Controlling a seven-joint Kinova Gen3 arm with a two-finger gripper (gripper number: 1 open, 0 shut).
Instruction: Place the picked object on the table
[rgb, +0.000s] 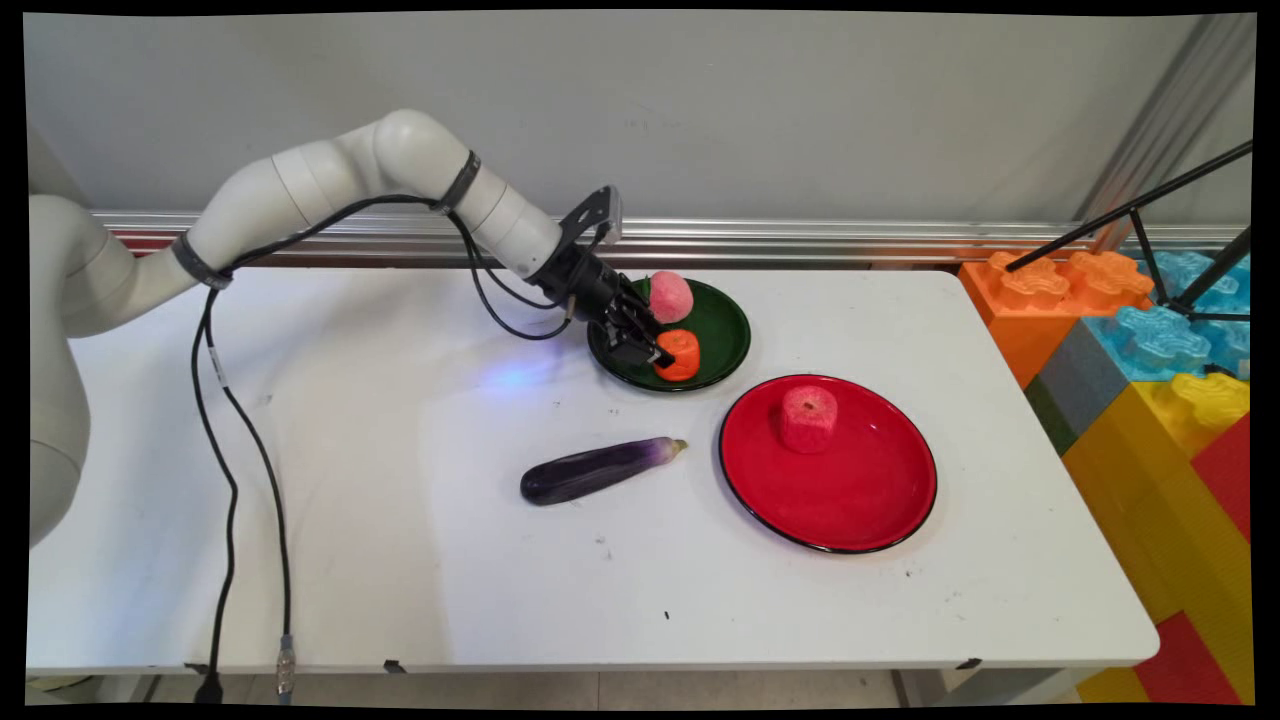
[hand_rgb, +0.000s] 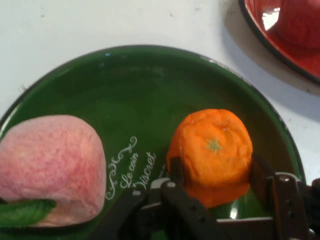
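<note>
Gripper (hand_rgb: 212, 187) is lowered into the green plate (rgb: 722, 330), and its two fingers (hand_rgb: 176, 172) are seen on either side of the orange (hand_rgb: 214, 152), one against each flank, so the fruit is taken to be clasped between them, though how firmly cannot be told. The orange is squat and rounded, with no long axis to speak of; it sits upright on the plate's near part, its green star-shaped stem mark turned up toward the hand camera, and it lies straight ahead of the gripper, centred in the gap. A pink peach (rgb: 670, 296) with a green leaf is found on the same plate, beside the orange but apart from it, toward the wall. A red plate (rgb: 860, 500) lies nearby on the table (rgb: 400, 540), to the right of the green one and nearer the camera, and a red fruit (rgb: 808, 418) stands on it. An aubergine (rgb: 598, 470) is laid on the table left of the red plate, its stem end pointing toward that plate
</note>
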